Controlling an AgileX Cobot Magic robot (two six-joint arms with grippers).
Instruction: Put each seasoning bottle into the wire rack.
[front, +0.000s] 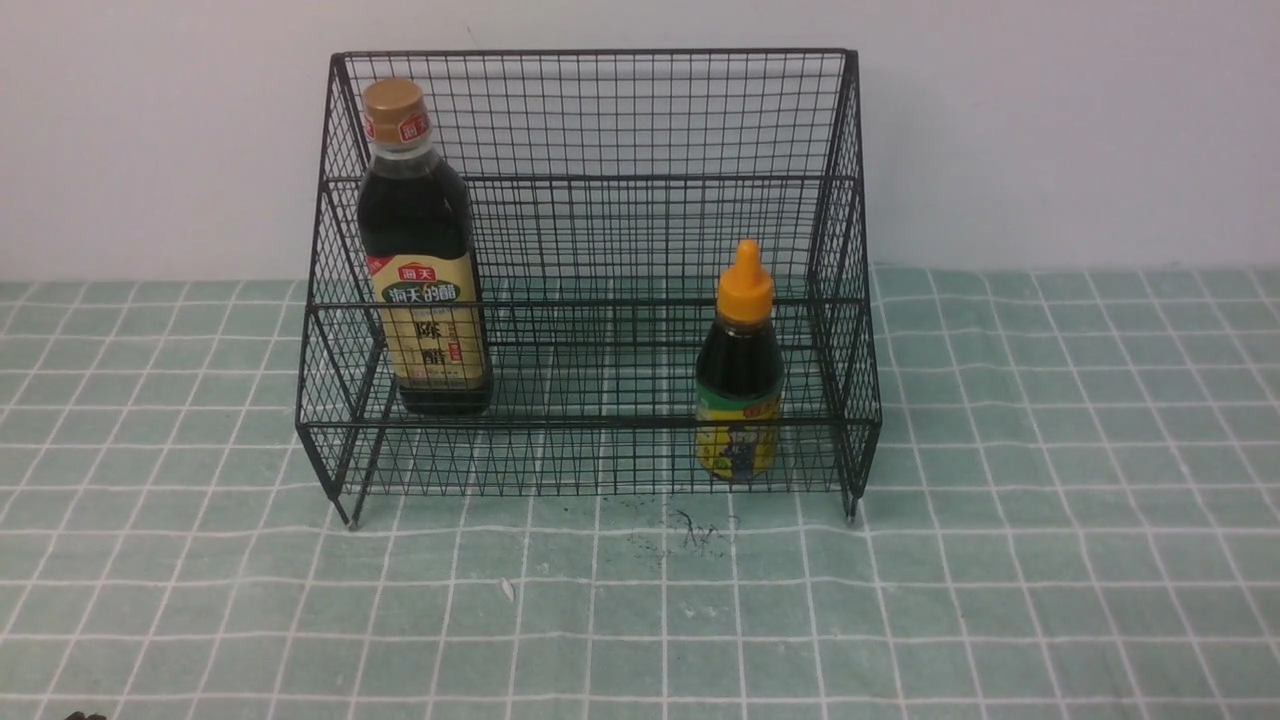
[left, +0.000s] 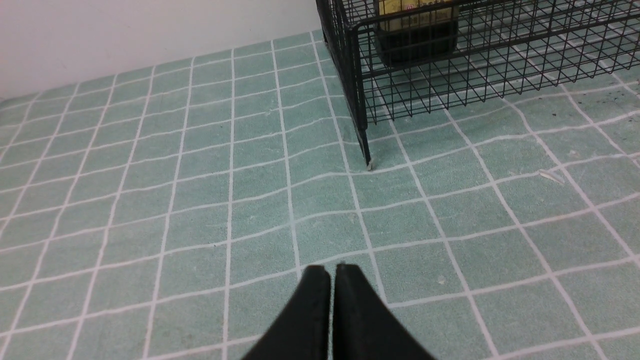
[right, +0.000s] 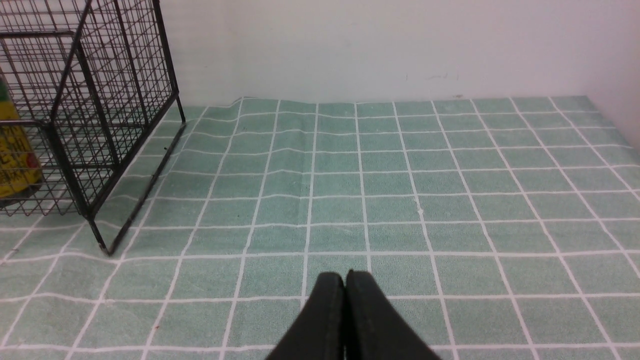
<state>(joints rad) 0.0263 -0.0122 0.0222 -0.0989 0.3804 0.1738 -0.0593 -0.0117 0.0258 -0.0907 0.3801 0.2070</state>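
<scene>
The black wire rack stands at the back of the table against the wall. Inside it on the left stands the tall seasoning bottle with a gold cap and tan label. The short seasoning bottle with an orange nozzle cap stands upright inside on the right, behind the low front rail. Neither arm reaches into the front view. My left gripper is shut and empty over the cloth, in front of the rack's left front foot. My right gripper is shut and empty, off to the rack's right side.
A green checked cloth covers the table up to a white wall. Dark specks and a small white scrap lie on the cloth in front of the rack.
</scene>
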